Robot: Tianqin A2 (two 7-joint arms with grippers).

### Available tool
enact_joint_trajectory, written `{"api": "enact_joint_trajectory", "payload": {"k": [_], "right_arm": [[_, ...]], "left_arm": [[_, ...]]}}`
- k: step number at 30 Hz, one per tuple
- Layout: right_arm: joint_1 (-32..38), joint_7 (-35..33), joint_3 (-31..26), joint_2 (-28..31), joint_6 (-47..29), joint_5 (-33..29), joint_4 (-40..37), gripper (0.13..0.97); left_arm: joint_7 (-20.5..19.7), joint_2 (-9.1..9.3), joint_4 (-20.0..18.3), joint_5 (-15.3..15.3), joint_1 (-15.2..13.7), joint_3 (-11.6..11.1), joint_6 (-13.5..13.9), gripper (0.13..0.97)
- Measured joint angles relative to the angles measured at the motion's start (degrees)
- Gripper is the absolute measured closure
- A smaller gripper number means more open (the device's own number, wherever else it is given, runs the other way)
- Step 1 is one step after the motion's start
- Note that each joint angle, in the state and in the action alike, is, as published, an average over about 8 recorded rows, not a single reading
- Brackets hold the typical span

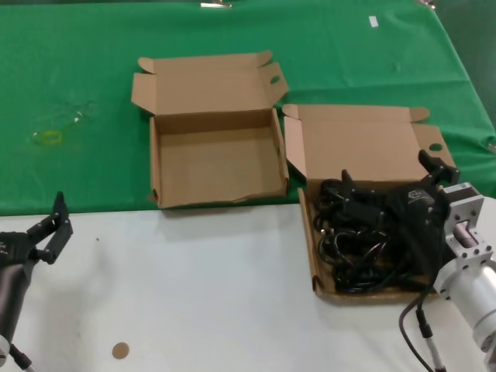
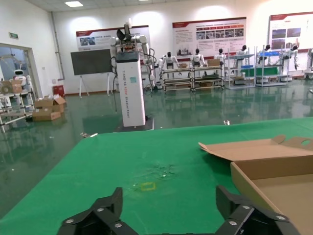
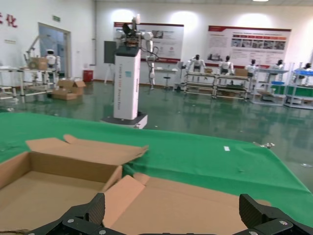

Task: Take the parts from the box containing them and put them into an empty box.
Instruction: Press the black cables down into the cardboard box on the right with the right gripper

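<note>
Power cords (image 1: 364, 240) are lying tangled in the right-hand box (image 1: 315, 256), directly under the right hand (image 1: 391, 182), whose fingers are spread apart, probably not gripping yet. Empty box (image 1: 155, 167) is sitting leftward. Left hand (image 1: 48, 229) is closing, well apart, over the tabletop (image 1: 201, 287).

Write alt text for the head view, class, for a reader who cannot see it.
The right hand, open, hovers over tangled black power cords in the right cardboard box. An empty box sits to its left on green cloth; the left hand is closing at the left edge.
</note>
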Motion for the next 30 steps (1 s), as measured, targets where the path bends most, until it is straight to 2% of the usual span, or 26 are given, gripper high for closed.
{"api": "enact_joint_trajectory", "payload": {"k": [3,11,15,17,23,30], "right_arm": [[0.04,0.47,-2.08,2.45,0.78,1.39,0.78,0.129],[1.33,1.42,-8.66,11.98,1.12,4.54,2.71,0.129],[3.18,2.96,-12.79,18.86,0.08,5.97,3.24,0.129],[4.42,4.13,-14.82,22.46,-1.09,6.17,3.23,0.129],[8.16,7.37,-18.42,31.53,-8.5,3.67,2.05,0.129],[12.19,6.06,-18.08,37.28,-21.73,-0.11,-0.72,0.129]], "left_arm": [[0.0,0.0,0.0,0.0,0.0,0.0,0.0,0.4],[0.0,0.0,0.0,0.0,0.0,0.0,0.0,0.623],[0.0,0.0,0.0,0.0,0.0,0.0,0.0,0.623],[0.0,0.0,0.0,0.0,0.0,0.0,0.0,0.669],[-0.02,0.0,0.0,0.0,0.0,0.0,0.0,0.806],[-0.04,0.0,0.0,0.01,0.0,0.0,0.0,0.888]]}}
